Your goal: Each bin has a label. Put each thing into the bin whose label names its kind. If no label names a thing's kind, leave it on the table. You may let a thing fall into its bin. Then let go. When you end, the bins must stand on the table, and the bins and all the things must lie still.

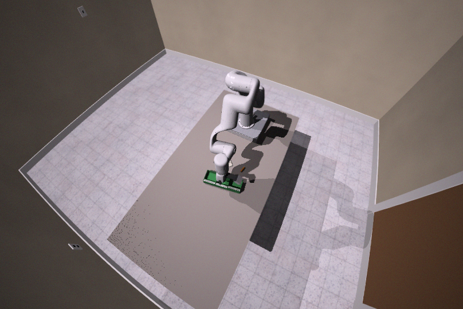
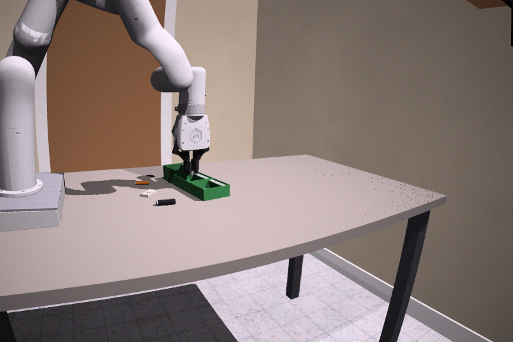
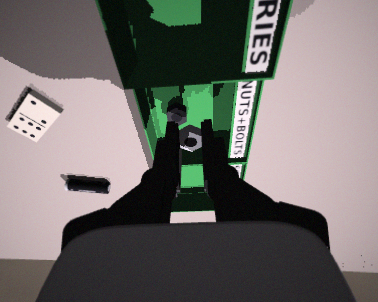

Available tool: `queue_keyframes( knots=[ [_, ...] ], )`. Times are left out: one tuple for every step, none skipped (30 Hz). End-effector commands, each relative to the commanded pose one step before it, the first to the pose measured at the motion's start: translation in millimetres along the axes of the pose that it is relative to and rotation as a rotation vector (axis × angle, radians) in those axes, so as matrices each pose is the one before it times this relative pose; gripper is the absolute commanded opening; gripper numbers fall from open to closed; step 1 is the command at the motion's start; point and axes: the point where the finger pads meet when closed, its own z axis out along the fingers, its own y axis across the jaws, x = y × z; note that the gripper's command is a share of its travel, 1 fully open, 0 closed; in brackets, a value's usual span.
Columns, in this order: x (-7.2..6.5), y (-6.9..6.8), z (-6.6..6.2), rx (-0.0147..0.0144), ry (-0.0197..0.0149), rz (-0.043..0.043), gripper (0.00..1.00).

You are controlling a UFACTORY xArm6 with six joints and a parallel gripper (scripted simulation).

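My gripper (image 3: 190, 136) (image 2: 192, 172) is shut on a grey hex nut (image 3: 191, 133), held low over the middle green bin, labelled NUTS+BOLTS (image 3: 239, 122). Another dark hexagonal piece (image 3: 176, 116) lies in that bin. The far bin's label (image 3: 259, 40) shows only "RIES". The near bin (image 2: 216, 192) has its label mostly hidden in the wrist view. A white domino (image 3: 34, 115) (image 2: 148, 193) (image 1: 230, 164), a black cylinder with a silvery end (image 3: 88, 185) (image 2: 166, 202) and an orange stick-like piece (image 2: 141, 183) (image 1: 242, 168) lie on the table.
The three bins stand joined in a row on the table (image 1: 187, 219) (image 2: 269, 214). The loose things lie between the bins and the arm's grey base plate (image 1: 246, 133) (image 2: 30, 217). The arm hides part of the bin row in the top view.
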Motion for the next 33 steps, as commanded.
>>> queue_keyframes(
  knots=[
    [-0.11, 1.92, 8.27, -0.00463, -0.00021, 0.00012, 0.00],
    [0.00, -0.01, 2.00, 0.00001, 0.00000, 0.00000, 0.00],
    [0.00, -0.01, 2.00, 0.00001, 0.00000, 0.00000, 0.00],
    [0.00, -0.01, 2.00, 0.00001, 0.00000, 0.00000, 0.00],
    [-0.14, -0.14, 1.00, 0.00000, 0.00000, 0.00000, 0.00],
    [0.00, 0.00, 0.00, 0.00000, 0.00000, 0.00000, 0.00],
    [0.00, 0.00, 0.00, 0.00000, 0.00000, 0.00000, 0.00],
    [-0.13, -0.10, 0.01, 0.00000, 0.00000, 0.00000, 0.00],
    [-0.13, -0.10, -0.07, 0.00002, 0.00001, 0.00000, 0.00],
    [-0.13, -0.07, 0.03, 0.00000, -0.00001, 0.00000, 0.00],
    [-0.12, -0.08, 0.02, 0.00000, -0.00001, 0.00000, 0.00],
    [-0.11, -0.10, 0.01, 0.00000, 0.00000, 0.00000, 0.00],
    [-0.10, -0.12, 0.01, 0.00000, 0.00000, 0.00000, 0.00],
    [-0.09, -0.13, 0.01, 0.00000, 0.00000, 0.00000, 0.00],
    [-0.08, -0.13, 0.00, 0.00000, 0.00000, 0.00000, 0.00],
    [-0.07, -0.13, 0.00, 0.00000, 0.00000, 0.00000, 0.00],
    [-0.06, -0.12, 0.00, 0.00000, 0.00000, 0.00000, 0.00],
    [-0.05, -0.11, 0.00, 0.00000, 0.00000, 0.00000, 0.00],
    [0.00, -0.01, 0.00, 0.00000, 0.00000, 0.00000, 0.30],
    [0.00, -0.01, 0.00, 0.00000, 0.00000, 0.00000, 0.30],
    [0.00, -0.01, 0.00, 0.00000, 0.00000, 0.00000, 0.30],
    [0.00, 0.00, 0.00, 0.00000, 0.00000, 0.00000, 0.30],
    [0.00, 0.00, 0.00, 0.00000, 0.00000, 0.00000, 0.30],
    [0.00, 0.00, 0.00, 0.00000, 0.00000, 0.00000, 0.30],
    [0.00, -0.01, 0.00, 0.00000, 0.00000, 0.00000, 0.30],
    [0.00, 0.00, 0.00, 0.00000, 0.00000, 0.00000, 0.30],
    [0.00, 0.00, 0.00, 0.00000, 0.00000, 0.00000, 0.30],
    [0.01, 0.06, -0.05, -0.00012, -0.00001, 0.00000, 0.30],
    [0.00, -0.03, 0.02, 0.00005, 0.00000, 0.00000, 0.30],
    [0.00, -0.01, 0.01, 0.00003, 0.00000, 0.00000, 0.30],
    [0.00, 0.00, 0.00, 0.00000, 0.00000, 0.00000, 0.30],
    [0.00, 0.01, -0.01, -0.00002, 0.00000, 0.00000, 0.30],
    [0.00, 0.01, 0.00, -0.00001, 0.00000, 0.00000, 0.30]
  ],
)
